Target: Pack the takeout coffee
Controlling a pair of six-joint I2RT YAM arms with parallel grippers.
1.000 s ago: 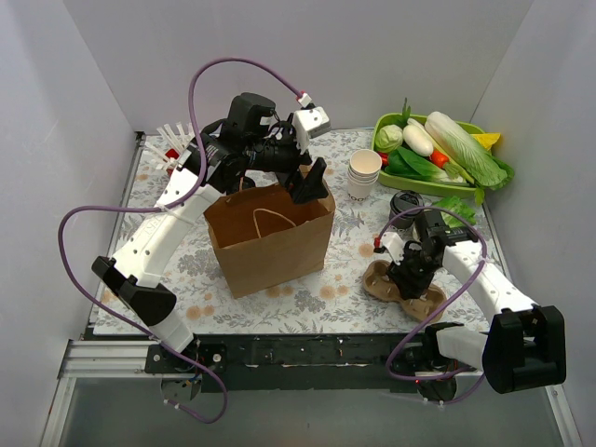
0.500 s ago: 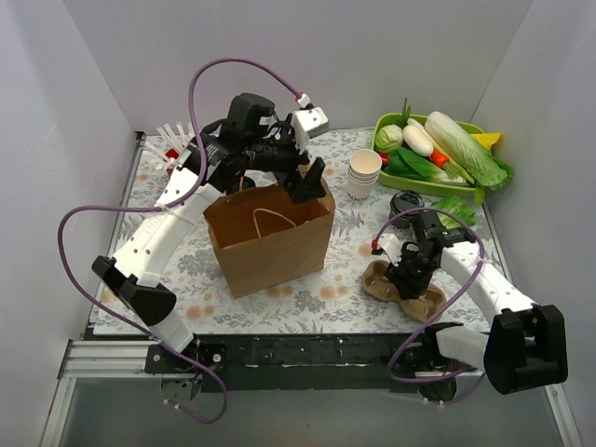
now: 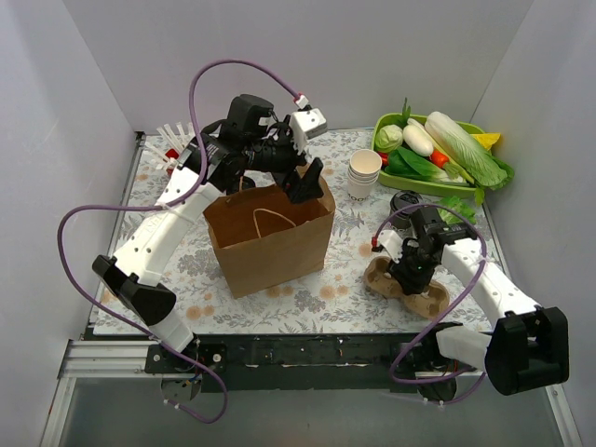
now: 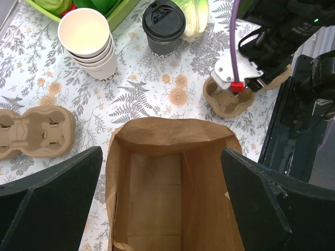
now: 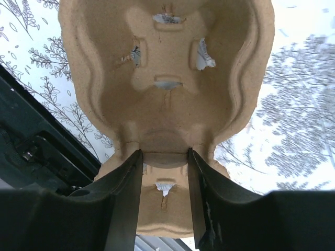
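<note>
Fingers point(image 5: 123, 204) of our right gripper point(image 5: 164, 157) pinch the tan carrier point(image 5: 167, 78); our left gripper point(image 4: 161, 154) hangs spread wide over the brown bag point(image 4: 207, 209).

My left arm point(image 3: 168, 214) arches toward upper centre, left fingers point(image 4: 52, 183) spread wide; right fingers point(image 5: 120, 198), lower right, pinch narrow.

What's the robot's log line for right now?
left pincer: open over paper bag | right pincer: pinching carrier | lidded cup: not yet in carrier
</note>
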